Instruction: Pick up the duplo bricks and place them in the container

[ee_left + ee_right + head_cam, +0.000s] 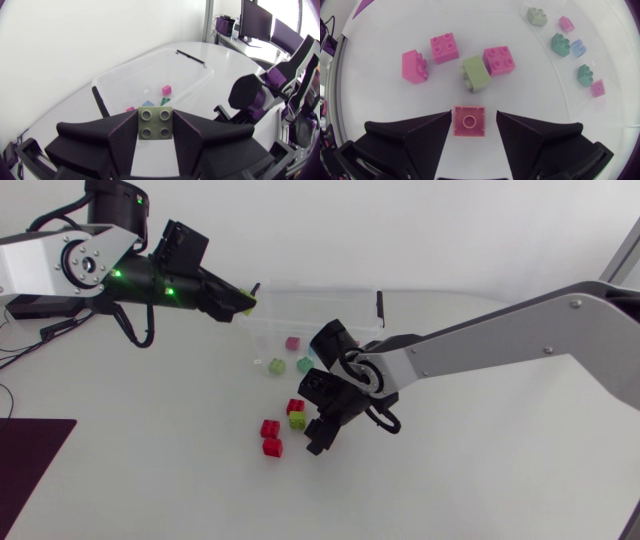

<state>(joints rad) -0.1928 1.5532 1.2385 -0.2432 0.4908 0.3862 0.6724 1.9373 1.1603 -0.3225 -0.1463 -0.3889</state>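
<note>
My left claw (155, 125): clamped on green brick (155, 122), beside container (135, 64), upper centre of head view. My right claw (473, 117): apart around upturned pink brick (469, 121) on counter (385, 102); head view hides that brick.

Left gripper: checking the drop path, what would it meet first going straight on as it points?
Probably the clear container, its near wall or floor; depth is unclear. Its green brick would touch first.

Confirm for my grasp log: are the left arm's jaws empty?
No, an olive-green four-stud duplo brick sits clamped between the left jaws, touching both in the left wrist view.
</note>
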